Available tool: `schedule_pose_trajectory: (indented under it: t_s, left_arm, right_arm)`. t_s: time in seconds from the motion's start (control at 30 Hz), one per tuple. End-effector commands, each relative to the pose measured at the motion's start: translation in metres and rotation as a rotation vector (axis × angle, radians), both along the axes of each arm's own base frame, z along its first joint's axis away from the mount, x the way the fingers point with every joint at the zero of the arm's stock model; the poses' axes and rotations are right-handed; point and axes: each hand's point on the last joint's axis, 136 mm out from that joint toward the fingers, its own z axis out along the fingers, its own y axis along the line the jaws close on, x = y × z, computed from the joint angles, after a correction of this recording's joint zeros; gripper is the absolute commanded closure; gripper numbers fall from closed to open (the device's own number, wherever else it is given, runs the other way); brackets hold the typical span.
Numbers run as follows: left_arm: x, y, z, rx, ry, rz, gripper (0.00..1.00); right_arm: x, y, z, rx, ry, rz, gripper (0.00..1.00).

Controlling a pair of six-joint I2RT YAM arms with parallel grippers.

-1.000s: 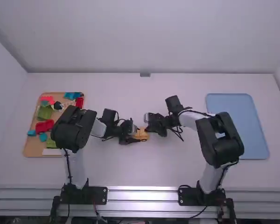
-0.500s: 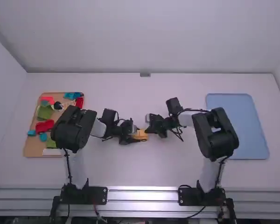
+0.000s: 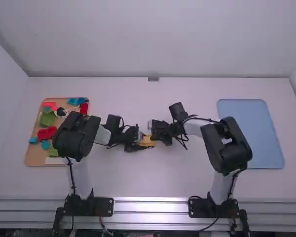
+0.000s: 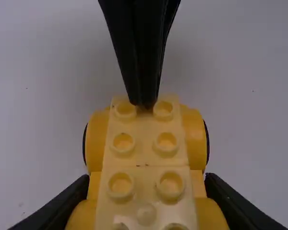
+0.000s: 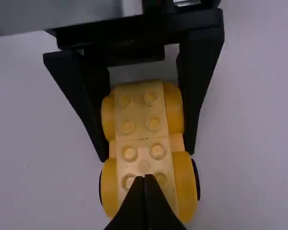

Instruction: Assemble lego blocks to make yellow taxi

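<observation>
High view shows us, leftmost, a brown tray (image 3: 37, 160) on the white desk (image 3: 153, 182), bearing red (image 3: 47, 133), green (image 3: 48, 119) and blue pieces (image 3: 76, 100); the left arm (image 3: 76, 136) blocks our sight of its near right part. Mid-desk, we see the left hand (image 3: 148, 141) clamped on both sides of the yellow block car (image 4: 146, 158), studs facing up. From the right, the right hand (image 3: 152, 137) has its fingers together, tips between studs at the car's end. Beyond, the right arm (image 3: 227, 145) overlaps the blue tray (image 3: 254, 133).
</observation>
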Motion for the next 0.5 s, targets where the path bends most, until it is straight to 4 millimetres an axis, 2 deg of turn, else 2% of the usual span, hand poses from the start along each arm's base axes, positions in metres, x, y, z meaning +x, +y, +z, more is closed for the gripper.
schedule_pose_trajectory:
  t_s: [0.0,0.1,0.23,0.27,0.4,0.43,0.47]
  left_arm:
    - [-0.012,-0.005,-0.010,0.020,0.048,-0.011,0.54]
    - [-0.012,-0.005,-0.010,0.020,0.049,-0.011,0.53]
    - [-0.012,-0.005,-0.010,0.021,0.049,-0.011,0.55]
    - [-0.012,-0.005,-0.010,0.021,0.048,-0.011,0.55]
    - [-0.011,-0.005,-0.010,0.019,0.040,-0.011,0.55]
    - [-0.010,-0.005,-0.009,0.018,0.036,-0.011,0.54]
    - [-0.009,-0.006,-0.009,0.016,0.029,-0.011,0.53]
  right_arm:
    - [-0.019,-0.003,-0.041,-0.158,0.035,0.010,1.00]
    - [-0.012,0.006,-0.028,-0.087,0.020,0.017,1.00]
    - [0.009,0.011,0.027,0.083,-0.036,0.009,1.00]
    - [0.011,0.011,0.032,0.092,-0.042,0.004,1.00]
    - [0.033,-0.008,0.087,0.176,-0.127,-0.075,0.96]
    - [0.038,-0.014,0.100,0.188,-0.143,-0.106,0.92]
    - [0.042,-0.019,0.110,0.194,-0.153,-0.133,0.81]
